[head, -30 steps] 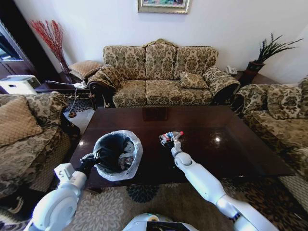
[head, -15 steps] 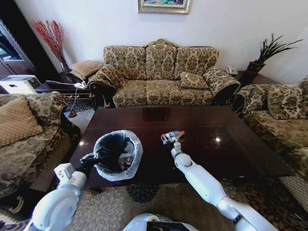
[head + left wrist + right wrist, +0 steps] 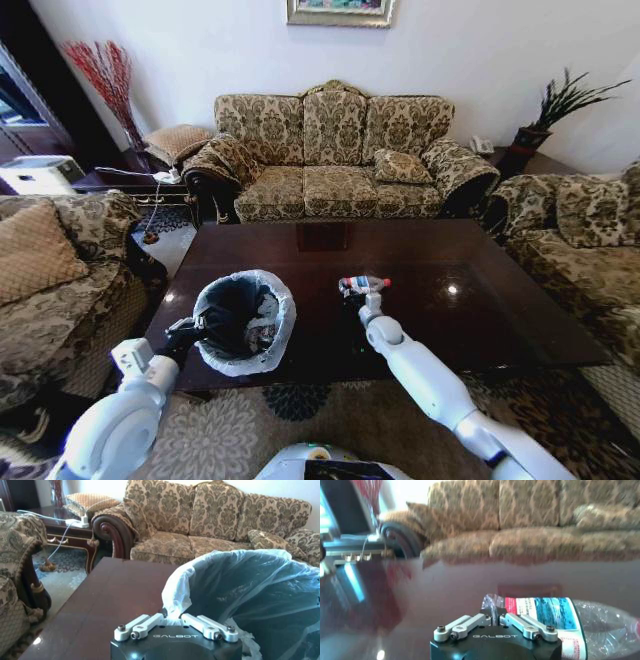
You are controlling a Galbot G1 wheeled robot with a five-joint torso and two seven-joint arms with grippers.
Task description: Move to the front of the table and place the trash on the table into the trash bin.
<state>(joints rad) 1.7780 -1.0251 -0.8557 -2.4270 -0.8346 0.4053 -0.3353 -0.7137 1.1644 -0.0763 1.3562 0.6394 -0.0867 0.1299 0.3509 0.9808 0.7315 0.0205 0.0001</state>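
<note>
Crushed plastic bottle [image 3: 570,624] pinched by right end effector [image 3: 495,619].

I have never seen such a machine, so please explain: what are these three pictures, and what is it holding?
It is a wheeled robot with two arms. One camera sits on its head, looking down at the table; the other two sit on its wrists.

The left gripper is shut on the plastic liner at the rim of the trash bin, which stands on the table. The right gripper is shut on a crushed clear bottle with a red-blue label. Sofas surround the table.
</note>
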